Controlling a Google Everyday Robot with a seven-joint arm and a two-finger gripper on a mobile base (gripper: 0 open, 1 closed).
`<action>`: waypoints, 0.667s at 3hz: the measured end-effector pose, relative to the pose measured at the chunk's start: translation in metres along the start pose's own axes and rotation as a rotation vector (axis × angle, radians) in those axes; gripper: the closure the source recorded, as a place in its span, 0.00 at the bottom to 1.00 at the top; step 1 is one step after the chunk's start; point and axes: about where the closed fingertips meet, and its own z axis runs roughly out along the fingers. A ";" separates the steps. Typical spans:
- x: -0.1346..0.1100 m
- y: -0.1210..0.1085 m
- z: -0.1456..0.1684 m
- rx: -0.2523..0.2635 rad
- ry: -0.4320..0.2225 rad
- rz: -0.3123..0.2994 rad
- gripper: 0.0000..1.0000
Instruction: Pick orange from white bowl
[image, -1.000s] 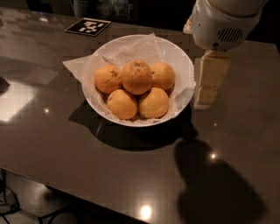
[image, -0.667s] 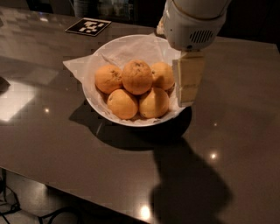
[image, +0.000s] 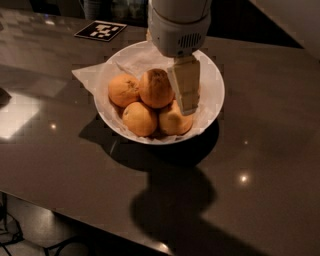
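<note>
The white bowl (image: 212, 107), lined with crumpled white paper, stands on the dark table and holds several orange fruits. The orange (image: 155, 88), deeper brownish-orange with a dark speckled patch on top, sits highest in the middle of the pile. The gripper (image: 186, 92) hangs from above over the bowl's right half, its pale finger just right of the orange and in front of a fruit behind it. Paler fruits lie at the left (image: 123, 90), front (image: 139, 118) and front right (image: 174, 121).
A black-and-white marker tag (image: 100, 30) lies on the dark glossy table (image: 260, 165) behind the bowl. The arm's shadow falls on the table in front of the bowl. The table's near edge runs across the lower left.
The gripper has moved left from beside the bowl's right rim to over the bowl, next to the orange. The fruits have not moved.
</note>
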 end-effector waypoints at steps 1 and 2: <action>-0.005 -0.016 0.010 -0.022 -0.002 -0.019 0.02; -0.006 -0.026 0.024 -0.050 -0.007 -0.017 0.08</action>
